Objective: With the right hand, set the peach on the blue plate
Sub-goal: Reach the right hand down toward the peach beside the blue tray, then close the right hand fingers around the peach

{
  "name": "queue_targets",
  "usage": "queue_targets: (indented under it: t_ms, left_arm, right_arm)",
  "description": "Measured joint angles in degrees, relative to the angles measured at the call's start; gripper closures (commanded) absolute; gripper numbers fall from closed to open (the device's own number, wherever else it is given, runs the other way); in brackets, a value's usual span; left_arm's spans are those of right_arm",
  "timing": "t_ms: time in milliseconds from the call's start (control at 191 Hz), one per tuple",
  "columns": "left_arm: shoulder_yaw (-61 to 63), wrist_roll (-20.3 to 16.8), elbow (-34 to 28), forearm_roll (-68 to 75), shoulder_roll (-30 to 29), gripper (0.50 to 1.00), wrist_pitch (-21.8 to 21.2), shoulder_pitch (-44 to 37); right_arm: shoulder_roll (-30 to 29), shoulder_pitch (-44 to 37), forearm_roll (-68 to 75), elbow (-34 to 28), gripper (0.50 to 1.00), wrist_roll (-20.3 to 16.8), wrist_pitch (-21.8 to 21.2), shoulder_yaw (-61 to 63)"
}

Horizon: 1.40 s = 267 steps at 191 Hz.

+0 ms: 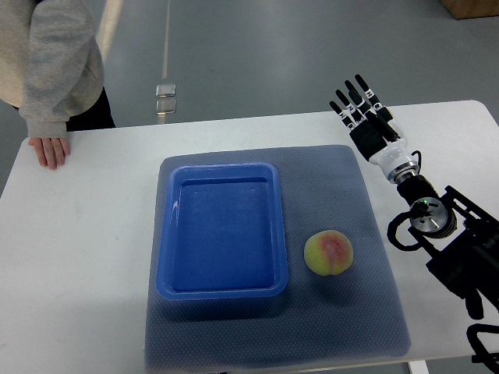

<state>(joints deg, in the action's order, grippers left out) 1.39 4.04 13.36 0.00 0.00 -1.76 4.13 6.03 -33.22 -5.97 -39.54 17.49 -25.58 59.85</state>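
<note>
A yellow-green peach (328, 252) with a red blush lies on the blue-grey mat, just right of the blue plate (221, 284), a rectangular tray with nothing in it. My right hand (358, 103) is at the table's far right, beyond the mat's far right corner, well away from the peach. Its fingers are straight and spread and hold nothing. The right arm runs down to the lower right edge. My left arm is not in view.
The blue-grey mat (343, 312) covers the middle of the white table (78, 257). A person in a grey sleeve stands at the far left with a hand (49, 150) resting on the table edge.
</note>
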Motion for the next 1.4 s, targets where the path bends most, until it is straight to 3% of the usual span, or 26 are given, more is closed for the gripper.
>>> queue_targets:
  t_ms: [247,341,503,608,713,1227,1301,1364,1400]
  left_arm:
    - [0.3,-0.3,0.0,0.2,0.0,0.5,0.1,0.0]
    - [0.1,-0.5,0.0,0.1,0.0,0.5,0.1,0.0]
    - [0.0,-0.5,0.0,0.0,0.0,0.5,0.1,0.0]
    - [0.1,-0.5,0.0,0.0,0.0,0.5,0.1,0.0]
    - [0.1,-0.4,0.1,0.1,0.0,0.5,0.1,0.0]
    - [0.1,-0.3,0.1,0.1,0.0,0.5,0.1,0.0]
    - [0.1,-0.2,0.1,0.1,0.0,0.5,0.1,0.0]
    - [0.1,-0.2,0.1,0.1,0.0,0.5,0.1,0.0]
    - [0.1,-0.2,0.2,0.1,0.0,0.5,0.1,0.0]
  right_arm:
    - [1.0,-0.5,-0.3,-0.4,0.568,0.0,-0.7,-2.7]
    - [4.3,-2.1,-4.8,-3.2,0.57,0.0,-2.0,-6.6]
    - [17.5,-6.1,-29.1,-12.7,0.57,-0.8,-8.2,-15.9]
    - [28.2,-7.9,-48.1,-23.8,0.57,-1.6,-9.3,-22.0]
    - [32.8,-8.9,-59.9,-30.3,0.57,-2.0,-9.4,-26.7]
    - [34.3,-1.8,-68.0,-35.0,0.576,-2.1,-0.9,-30.0]
    - [34.3,-0.6,-68.2,-35.3,0.607,-2.0,0.4,-29.9]
    - [34.3,0.1,-68.4,-35.4,0.701,-1.8,1.4,-29.9]
    - [34.1,0.4,-68.5,-35.4,0.701,-1.7,2.1,-29.9]
